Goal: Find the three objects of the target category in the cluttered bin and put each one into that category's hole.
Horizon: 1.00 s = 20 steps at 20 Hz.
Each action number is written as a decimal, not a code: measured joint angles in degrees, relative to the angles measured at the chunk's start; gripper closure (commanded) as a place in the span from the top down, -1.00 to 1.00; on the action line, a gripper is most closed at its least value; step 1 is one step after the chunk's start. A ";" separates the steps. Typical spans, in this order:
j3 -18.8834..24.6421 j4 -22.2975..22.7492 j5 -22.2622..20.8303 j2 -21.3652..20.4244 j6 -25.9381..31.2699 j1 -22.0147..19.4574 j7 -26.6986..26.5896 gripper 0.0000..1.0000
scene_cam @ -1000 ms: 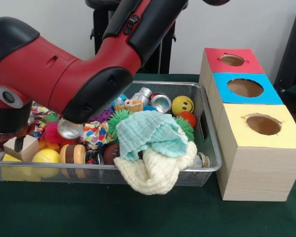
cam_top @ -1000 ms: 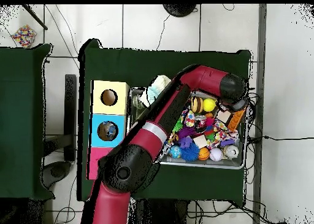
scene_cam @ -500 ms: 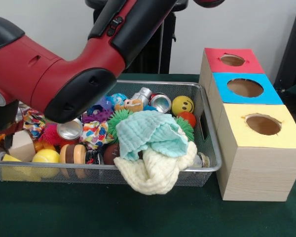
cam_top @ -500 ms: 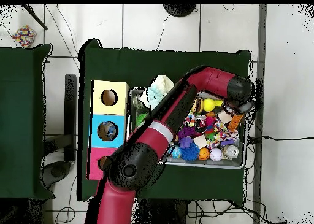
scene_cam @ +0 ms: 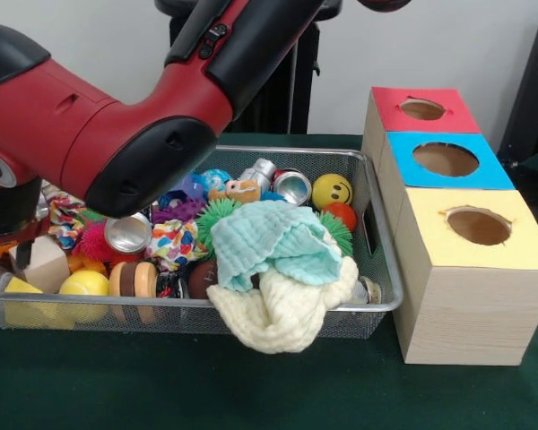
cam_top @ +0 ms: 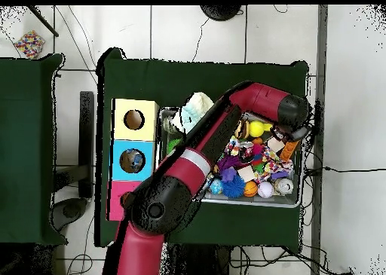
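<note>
The red and black arm reaches down over the left end of the wire bin (scene_cam: 377, 228). My gripper (scene_cam: 18, 240) sits low at that end, right against a pale wooden block (scene_cam: 49, 262); the wrist hides how it stands on the block. From overhead the gripper (cam_top: 289, 134) is at the right end of the bin (cam_top: 301, 163). Three boxes with round holes stand beside the bin: red (scene_cam: 390, 112), blue (scene_cam: 403, 166) and yellow (scene_cam: 430, 237). The bin holds several toys, balls and cans.
A teal cloth (scene_cam: 278, 237) lies on a cream cloth (scene_cam: 287, 309) that droops over the bin's front rim. A smiley yellow ball (scene_cam: 332, 190), two open cans (scene_cam: 291, 186) (scene_cam: 125, 235) and a plain yellow ball (scene_cam: 83, 285) lie among the clutter.
The arm's elbow swung left and up in the front view. The wooden block by the gripper shifted and tilted a little. The other items stayed put.
</note>
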 measured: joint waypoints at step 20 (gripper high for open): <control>0.12 0.81 -1.61 1.85 -3.71 3.76 0.00 1.00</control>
